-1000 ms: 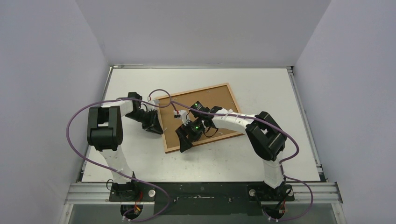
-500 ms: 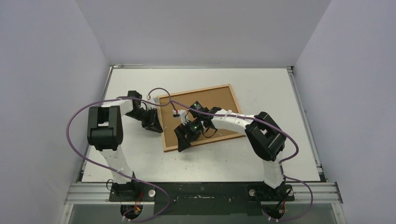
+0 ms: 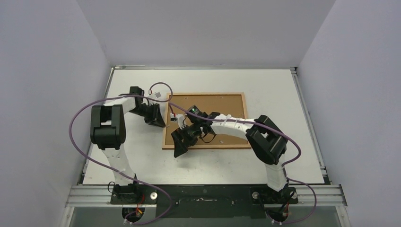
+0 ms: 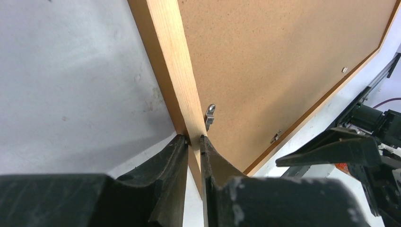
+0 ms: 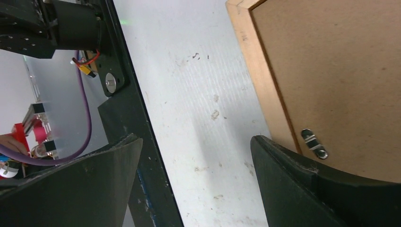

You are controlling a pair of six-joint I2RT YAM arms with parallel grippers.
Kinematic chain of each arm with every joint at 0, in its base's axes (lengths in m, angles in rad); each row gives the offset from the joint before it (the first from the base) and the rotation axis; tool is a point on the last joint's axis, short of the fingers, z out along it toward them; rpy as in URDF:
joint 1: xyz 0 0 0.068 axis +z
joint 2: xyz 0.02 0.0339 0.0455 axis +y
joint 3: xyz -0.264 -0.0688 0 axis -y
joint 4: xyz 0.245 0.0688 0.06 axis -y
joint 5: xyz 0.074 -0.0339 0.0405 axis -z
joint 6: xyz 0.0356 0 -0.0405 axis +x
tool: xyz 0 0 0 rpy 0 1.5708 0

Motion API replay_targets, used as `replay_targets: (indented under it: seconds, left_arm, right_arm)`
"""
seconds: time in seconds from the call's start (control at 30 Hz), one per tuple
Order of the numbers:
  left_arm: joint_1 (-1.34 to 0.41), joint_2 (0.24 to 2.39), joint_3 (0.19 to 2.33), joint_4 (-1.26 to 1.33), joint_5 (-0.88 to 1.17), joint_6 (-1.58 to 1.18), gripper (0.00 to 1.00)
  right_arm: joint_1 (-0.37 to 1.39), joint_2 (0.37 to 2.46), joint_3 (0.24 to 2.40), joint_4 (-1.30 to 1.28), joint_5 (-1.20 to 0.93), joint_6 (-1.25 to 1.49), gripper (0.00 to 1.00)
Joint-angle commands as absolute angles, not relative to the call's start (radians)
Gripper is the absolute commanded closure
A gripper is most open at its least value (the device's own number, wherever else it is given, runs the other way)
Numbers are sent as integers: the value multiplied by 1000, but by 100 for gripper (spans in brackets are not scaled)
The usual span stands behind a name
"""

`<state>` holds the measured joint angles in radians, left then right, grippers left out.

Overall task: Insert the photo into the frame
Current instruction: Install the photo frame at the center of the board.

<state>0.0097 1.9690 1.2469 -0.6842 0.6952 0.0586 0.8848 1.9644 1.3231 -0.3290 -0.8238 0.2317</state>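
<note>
Frame (image 4: 170, 61) back-up on scuffed white table (image 3: 265, 161), grey walls (image 3: 203, 33) around; left pincer (image 4: 193, 139) pinching its rail, right pincer (image 5: 196, 140) spread.

The frame (image 4: 170, 71) is smooth pale wood, its backing board (image 4: 283, 52) speckled matt fibreboard. The clips (image 4: 210, 115) are shiny metal; the counter (image 4: 71, 85) is scuffed matt white.

Bare table (image 3: 283, 104) lies open beyond and right of the frame (image 3: 222, 116); its left rail is crowded by the clamped left gripper (image 3: 159, 122) and wide-spread right gripper (image 3: 182, 143)
</note>
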Motion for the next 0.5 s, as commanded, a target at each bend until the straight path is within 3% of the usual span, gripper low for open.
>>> replay_targets:
  seconds: [0.0, 0.1, 0.27, 0.47]
  left_arm:
    - [13, 1992, 1321, -614, 683, 51, 86]
    - [38, 1964, 1348, -697, 736, 79, 82]
    - [58, 1865, 1336, -837, 749, 183, 64]
    - [29, 1799, 1255, -946, 707, 320, 53]
  right_arm:
    - [856, 1939, 1288, -219, -835, 315, 12]
    - [801, 1864, 1259, -197, -821, 344, 11]
    - [735, 1769, 1264, -271, -762, 301, 9]
    - [504, 1654, 1240, -344, -375, 350, 6]
